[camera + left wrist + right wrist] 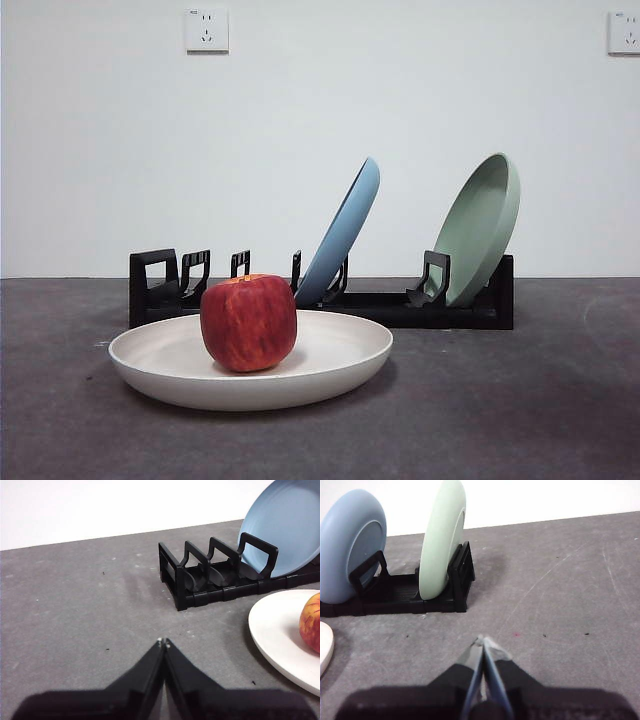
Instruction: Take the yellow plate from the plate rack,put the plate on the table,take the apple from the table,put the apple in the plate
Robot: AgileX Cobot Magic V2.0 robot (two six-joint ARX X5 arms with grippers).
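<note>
Task apparently complete: the apple [248, 322] sits in the yellow plate [330, 365] on the table [520, 400], at 6 o'clock of the plate rack [400, 305], while the left gripper [163, 642] and right gripper [482, 639] hover clear, jaws together and empty.

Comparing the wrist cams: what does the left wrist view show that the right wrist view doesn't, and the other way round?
Only the left wrist view shows the apple on the yellow plate, the rack's vacant holders, and the shut left tool. Only the right wrist view shows the pale green plate and the shut right tool. Both show the light blue plate in the plate rack, an edge of the yellow plate, and the table.
</note>
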